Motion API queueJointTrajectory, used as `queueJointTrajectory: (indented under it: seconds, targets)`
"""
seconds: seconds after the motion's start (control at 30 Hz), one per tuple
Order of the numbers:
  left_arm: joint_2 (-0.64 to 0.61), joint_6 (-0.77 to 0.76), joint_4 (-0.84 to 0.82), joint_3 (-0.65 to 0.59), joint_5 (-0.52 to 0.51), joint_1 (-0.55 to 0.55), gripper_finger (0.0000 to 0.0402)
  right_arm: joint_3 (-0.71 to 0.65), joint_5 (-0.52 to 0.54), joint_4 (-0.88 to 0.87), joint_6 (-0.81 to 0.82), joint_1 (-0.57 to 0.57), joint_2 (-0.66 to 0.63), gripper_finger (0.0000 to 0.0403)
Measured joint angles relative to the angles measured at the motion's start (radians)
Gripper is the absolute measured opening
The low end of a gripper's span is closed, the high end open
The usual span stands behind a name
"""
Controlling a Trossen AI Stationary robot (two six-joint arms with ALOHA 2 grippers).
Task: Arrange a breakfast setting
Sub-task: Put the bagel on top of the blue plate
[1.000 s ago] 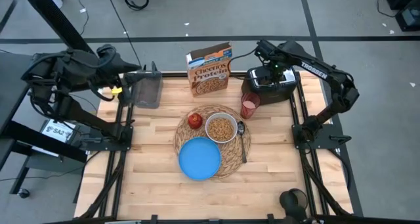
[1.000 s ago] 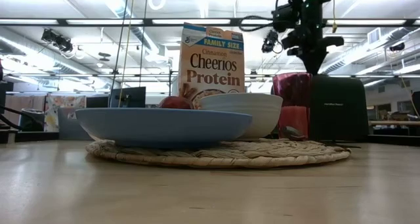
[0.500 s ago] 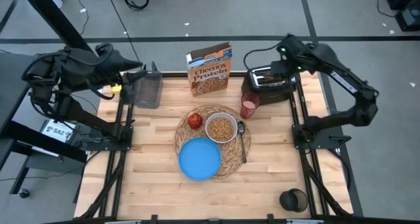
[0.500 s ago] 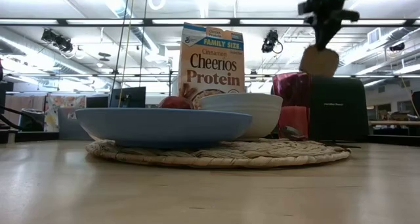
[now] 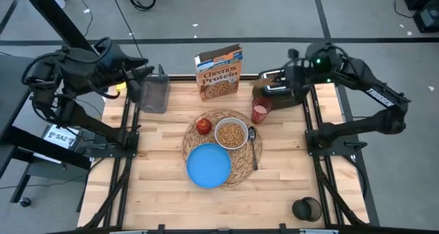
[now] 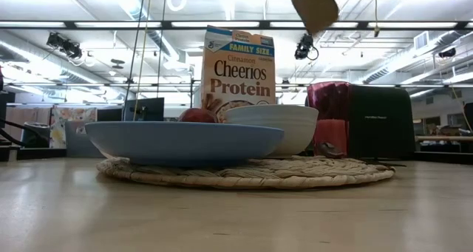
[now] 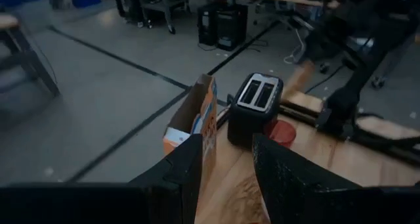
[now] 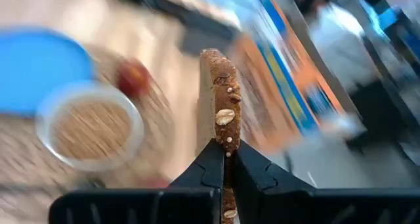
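One thin pinch by your right gripper [image 8: 224, 159] is all that holds the toast slice [image 8: 220, 99] edge-on, high near the black toaster [image 5: 280, 88], so swinging fast toward the blue plate [image 5: 208, 165] could probably shake it loose.

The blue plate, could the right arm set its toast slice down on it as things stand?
Probably yes. The right gripper holds the toast slice high above the toaster. The blue plate lies bare on the placemat, with nothing above it; the pink cup stands low in between.
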Motion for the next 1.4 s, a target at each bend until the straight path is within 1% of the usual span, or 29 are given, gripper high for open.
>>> queueJointTrajectory:
  seconds: [0.1,0.2,0.43,0.53,0.6,0.77,0.97,1.07,1.23,1.33,1.4]
  targets:
    - [0.000,-0.046,-0.015,0.000,-0.001,0.000,0.0139,0.000,-0.020,0.067,0.047,0.124,0.030,0.0023]
    - [0.000,-0.076,-0.049,0.000,-0.001,0.000,0.0139,0.000,0.005,0.130,0.081,0.261,0.073,0.0022]
    - [-0.002,-0.094,-0.105,0.000,0.001,-0.001,0.0139,0.000,0.138,0.315,0.205,0.563,0.209,0.0022]
    - [-0.002,-0.094,-0.130,0.000,0.010,-0.001,0.0139,0.000,0.207,0.421,0.265,0.662,0.278,0.0022]
    - [-0.001,-0.094,-0.150,0.001,0.034,-0.001,0.0139,0.000,0.250,0.508,0.309,0.713,0.324,0.0022]
    - [0.000,-0.094,-0.179,0.001,0.060,-0.001,0.0139,0.000,0.324,0.695,0.362,0.809,0.436,0.0022]
    - [-0.006,-0.094,-0.223,0.001,0.065,-0.001,0.0139,0.000,0.345,0.828,0.378,0.889,0.552,0.0022]
    - [-0.005,-0.094,-0.230,0.001,0.065,-0.001,0.0139,0.000,0.353,0.853,0.374,0.919,0.604,0.0022]
    - [-0.010,-0.094,-0.232,0.001,0.065,-0.001,0.0139,0.000,0.374,0.835,0.355,0.952,0.691,0.0022]
    - [-0.011,-0.105,-0.233,0.001,0.065,-0.001,0.0139,0.000,0.439,0.809,0.329,0.971,0.742,0.0022]
    - [-0.011,-0.120,-0.233,0.001,0.082,-0.001,0.0139,0.000,0.514,0.798,0.290,0.982,0.770,0.0022]
